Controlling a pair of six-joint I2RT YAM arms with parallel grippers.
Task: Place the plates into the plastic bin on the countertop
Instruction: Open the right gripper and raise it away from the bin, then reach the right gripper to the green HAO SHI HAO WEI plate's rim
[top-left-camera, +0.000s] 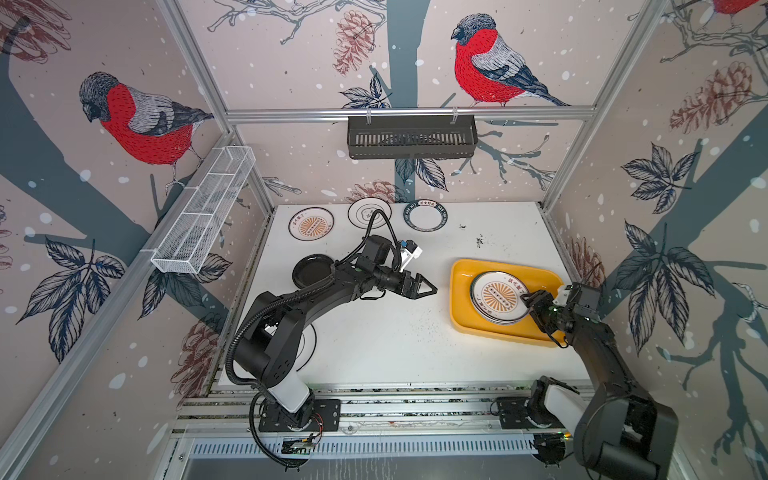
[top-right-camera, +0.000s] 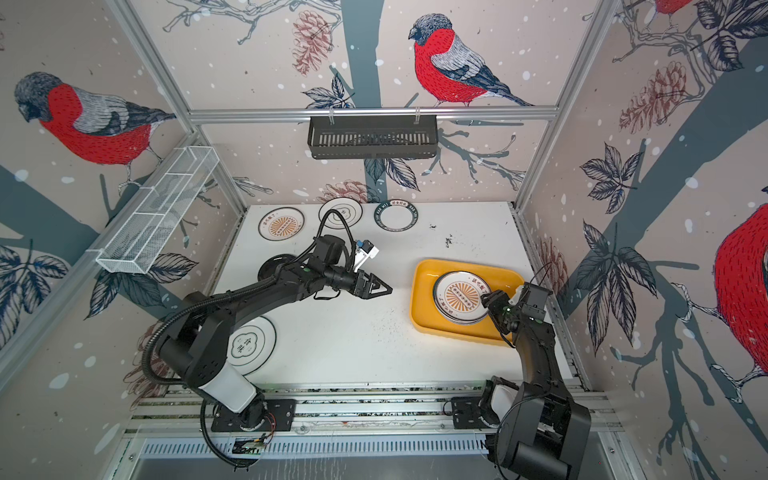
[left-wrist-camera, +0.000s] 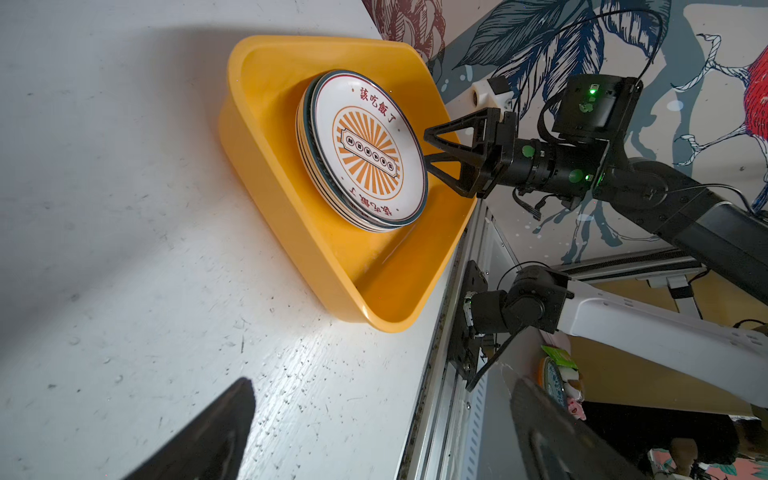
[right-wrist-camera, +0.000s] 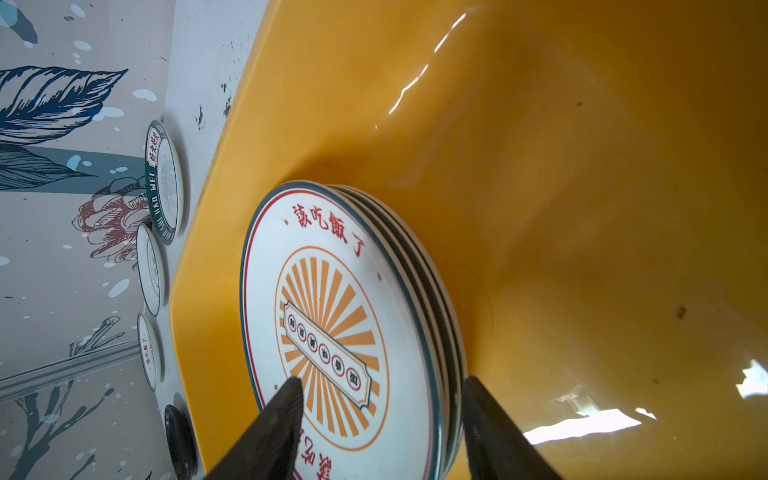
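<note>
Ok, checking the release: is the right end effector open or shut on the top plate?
Open: the right end effector shows its fingers apart, straddling the top plate's rim; the plate lies on the stack.

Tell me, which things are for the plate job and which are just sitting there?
Job: yellow bin, stack of plates in it, sunburst plate, flower plate, second flower plate, green-rimmed plate, black plate.
Just there: black slotted basket, white wire basket.
</note>
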